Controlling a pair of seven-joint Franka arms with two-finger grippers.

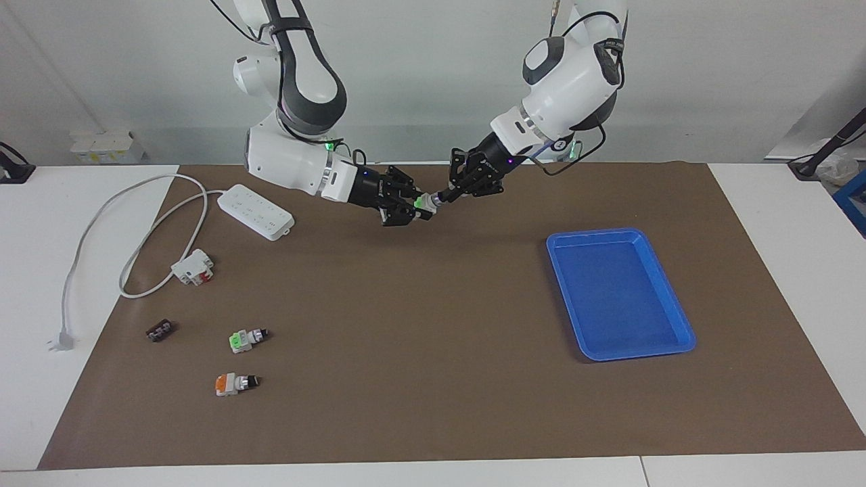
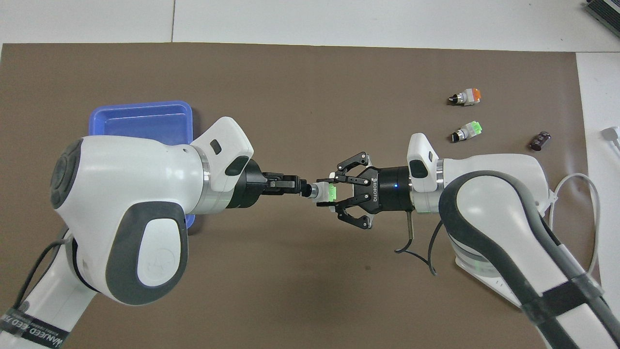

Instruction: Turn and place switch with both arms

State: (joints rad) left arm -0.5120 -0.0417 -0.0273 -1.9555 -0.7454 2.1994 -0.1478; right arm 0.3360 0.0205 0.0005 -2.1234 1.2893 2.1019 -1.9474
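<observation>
The switch (image 1: pixel 425 202) (image 2: pixel 320 191) hangs in the air between the two arms, over the part of the brown mat nearest the robots. My right gripper (image 1: pixel 415 206) (image 2: pixel 333 193) is shut on its bright green end block. My left gripper (image 1: pixel 442 197) (image 2: pixel 300 186) is shut on the small black knob tip at the switch's other end. A second green-ended switch (image 1: pixel 245 338) (image 2: pixel 466 131) lies on the mat toward the right arm's end, farther from the robots.
A blue tray (image 1: pixel 595 234) (image 2: pixel 140 104) sits toward the left arm's end. An orange-ended switch (image 1: pixel 233 383) (image 2: pixel 466 96), a small dark part (image 1: pixel 160 331), a white-and-red block (image 1: pixel 193 266) and a white power strip (image 1: pixel 256 211) with its cable lie toward the right arm's end.
</observation>
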